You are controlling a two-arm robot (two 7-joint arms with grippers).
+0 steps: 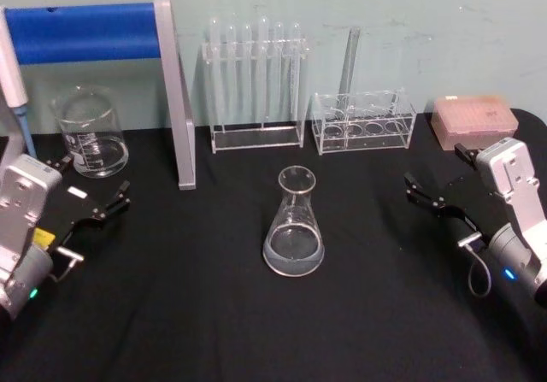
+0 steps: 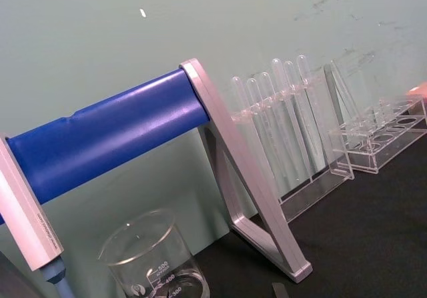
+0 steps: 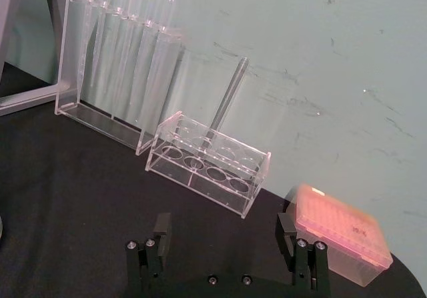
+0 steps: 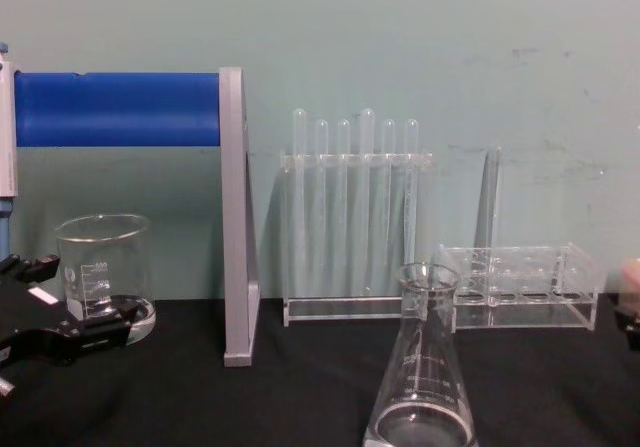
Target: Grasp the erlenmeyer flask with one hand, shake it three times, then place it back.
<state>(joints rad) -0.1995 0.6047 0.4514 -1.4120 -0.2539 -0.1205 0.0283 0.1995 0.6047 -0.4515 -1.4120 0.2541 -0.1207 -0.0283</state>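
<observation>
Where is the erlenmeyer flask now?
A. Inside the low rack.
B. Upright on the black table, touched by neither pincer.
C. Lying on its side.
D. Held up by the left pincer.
B: the erlenmeyer flask stands upright on the black table, with the open left pincer and the open right pincer apart from it on either side.

My worktop (image 1: 214,314) is black and the wall (image 1: 385,23) pale green. The bar (image 1: 85,32) is bright blue on a silver-grey frame (image 1: 175,100). The erlenmeyer flask (image 1: 294,228) and beaker (image 1: 90,134) are clear with white markings. The box (image 1: 474,119) is pink. My left gripper (image 1: 92,181) and right gripper (image 1: 436,170) carry black jaws.
</observation>
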